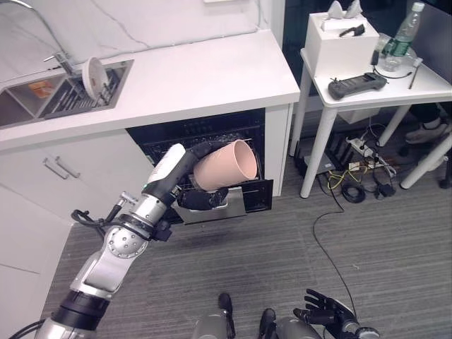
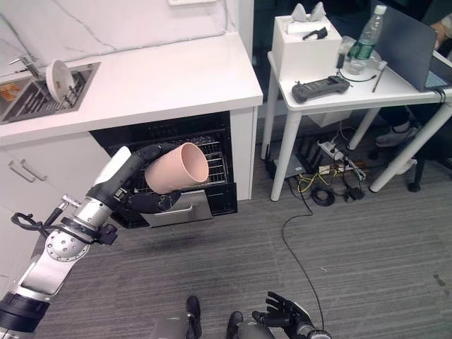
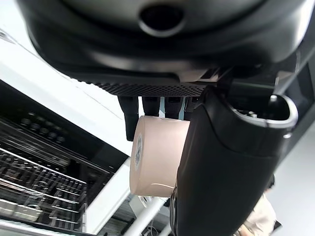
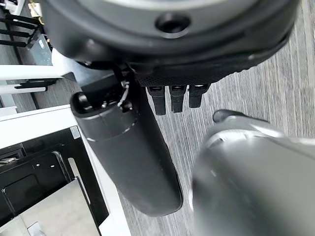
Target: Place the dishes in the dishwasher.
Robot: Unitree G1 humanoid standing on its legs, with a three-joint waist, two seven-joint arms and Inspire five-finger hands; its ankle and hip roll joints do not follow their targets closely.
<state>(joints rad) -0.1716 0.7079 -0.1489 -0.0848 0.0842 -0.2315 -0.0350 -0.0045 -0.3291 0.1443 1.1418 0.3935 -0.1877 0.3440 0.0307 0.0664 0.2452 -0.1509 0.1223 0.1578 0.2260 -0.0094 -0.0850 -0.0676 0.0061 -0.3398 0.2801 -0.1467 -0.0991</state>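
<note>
- Left hand (image 1: 201, 200) was curled round a pink cup (image 1: 224, 164), held on its side before the open dishwasher (image 1: 205, 141); fingers partly hidden behind the cup.
- Right hand (image 1: 326, 308) hung low, fingers loosely spread, cut off at the frame edge.

The pale pink matt plastic cup (image 1: 224, 167) looks smooth, with a paper-like label on its base. Behind it, the black dishwasher's wire rack (image 2: 212, 159) is thin metal. Above the cup, the white countertop (image 1: 205, 78) is smooth and faintly glossy. Below the cup, the grey floor (image 1: 353, 247) looks like rough woven carpet.
</note>
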